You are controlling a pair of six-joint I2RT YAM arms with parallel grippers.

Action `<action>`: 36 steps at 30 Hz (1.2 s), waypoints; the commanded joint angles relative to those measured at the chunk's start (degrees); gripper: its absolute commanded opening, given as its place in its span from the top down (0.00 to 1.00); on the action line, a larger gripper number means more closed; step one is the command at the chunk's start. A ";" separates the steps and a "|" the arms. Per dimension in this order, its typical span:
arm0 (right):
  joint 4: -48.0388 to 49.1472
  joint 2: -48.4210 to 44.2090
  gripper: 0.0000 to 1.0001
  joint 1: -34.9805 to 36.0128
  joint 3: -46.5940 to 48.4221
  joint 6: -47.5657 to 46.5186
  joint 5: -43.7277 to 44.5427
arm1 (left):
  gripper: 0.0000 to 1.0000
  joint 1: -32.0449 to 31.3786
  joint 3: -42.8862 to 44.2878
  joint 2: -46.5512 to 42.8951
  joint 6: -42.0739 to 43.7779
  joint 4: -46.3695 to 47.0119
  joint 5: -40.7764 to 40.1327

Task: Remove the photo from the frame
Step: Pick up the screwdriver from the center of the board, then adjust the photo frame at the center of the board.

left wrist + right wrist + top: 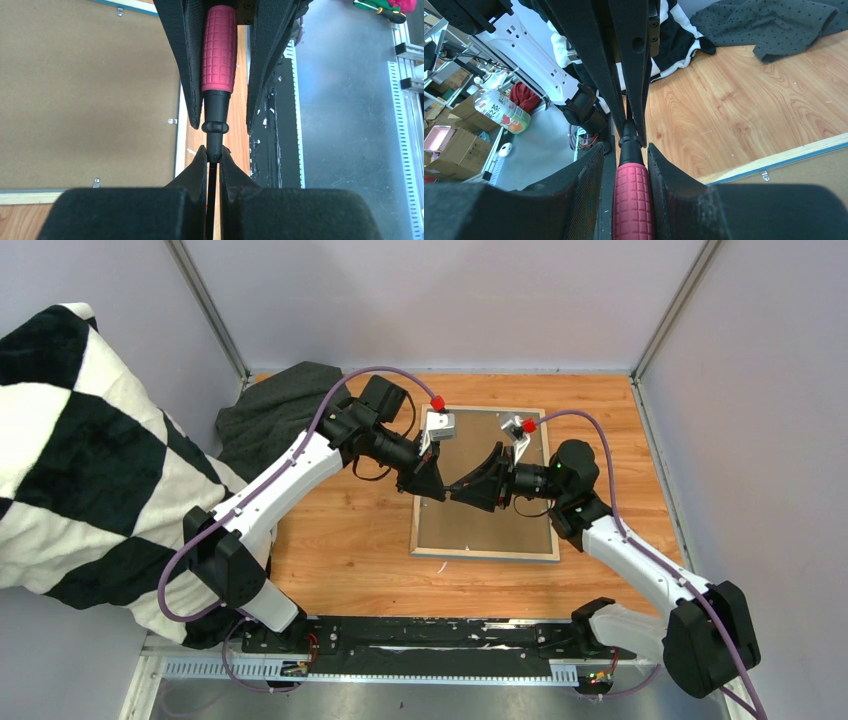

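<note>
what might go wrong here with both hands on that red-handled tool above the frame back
1. The right hand sits around the red-handled tool with a gap showing beside the grip. If the left hand, clamped on the thin shaft, lets go too soon, the tool would likely drop onto the backing board.
2. Held only by that thin shaft, the tool may swivel when the right hand presses in.

Flat and face down on the wooden table [340, 540] lies the frame [487, 554] — pale wood edge uppermost, thin blue line inside it, brown backing board [480, 530] in place under small metal clips [172, 121] — the photo hidden.
</note>
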 commanded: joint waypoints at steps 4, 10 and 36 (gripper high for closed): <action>1.46 0.29 0.62 1.37 1.79 1.47 -0.10 | 1.00 -0.08 -0.05 0.79 -0.51 1.52 -0.02; 0.44 0.01 0.85 1.38 2.08 0.19 0.00 | 1.00 -0.57 0.11 1.53 -0.43 1.57 -0.22; -53.88 -14.44 1.00 -4.60 11.43 -50.19 42.16 | 0.00 9.47 -13.44 -8.83 -6.91 22.19 -35.11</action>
